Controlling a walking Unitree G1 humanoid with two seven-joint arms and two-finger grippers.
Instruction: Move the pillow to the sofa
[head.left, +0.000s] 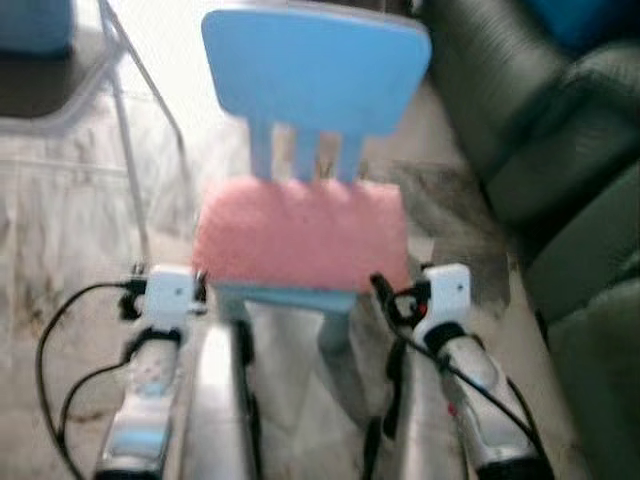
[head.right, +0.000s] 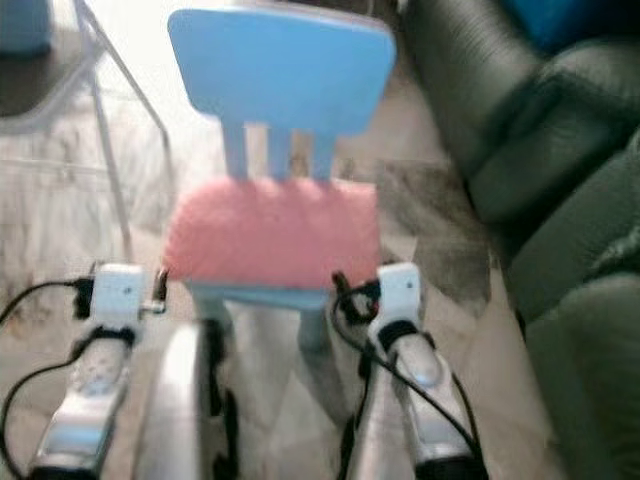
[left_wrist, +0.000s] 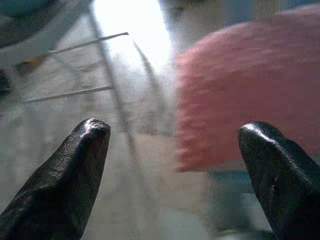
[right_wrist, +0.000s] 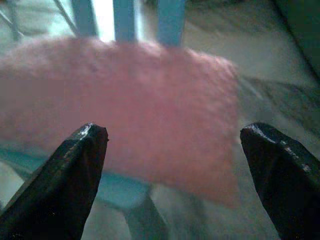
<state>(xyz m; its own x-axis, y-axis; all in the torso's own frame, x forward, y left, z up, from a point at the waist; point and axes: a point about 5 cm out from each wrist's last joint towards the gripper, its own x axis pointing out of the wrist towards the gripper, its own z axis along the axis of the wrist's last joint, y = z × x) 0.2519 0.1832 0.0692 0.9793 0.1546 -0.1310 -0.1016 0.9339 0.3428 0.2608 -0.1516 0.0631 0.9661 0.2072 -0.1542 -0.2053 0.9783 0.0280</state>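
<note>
A fuzzy pink pillow (head.left: 300, 232) lies flat on the seat of a small light-blue chair (head.left: 315, 65) straight ahead of me. The dark green sofa (head.left: 540, 150) stands to the right. My left gripper (left_wrist: 175, 135) is open, low beside the pillow's (left_wrist: 250, 90) left front corner, with floor between its fingers. My right gripper (right_wrist: 175, 137) is open too, just short of the pillow's (right_wrist: 125, 100) right front edge. Neither one touches the pillow. Both silver forearms reach up from the bottom of the eye views, left (head.left: 160, 330) and right (head.left: 445, 320).
A metal-framed stand (head.left: 125, 120) with thin legs rises at the far left over the marble floor (head.left: 60, 220). Black cables loop off both wrists. A dark patch of floor lies between chair and sofa.
</note>
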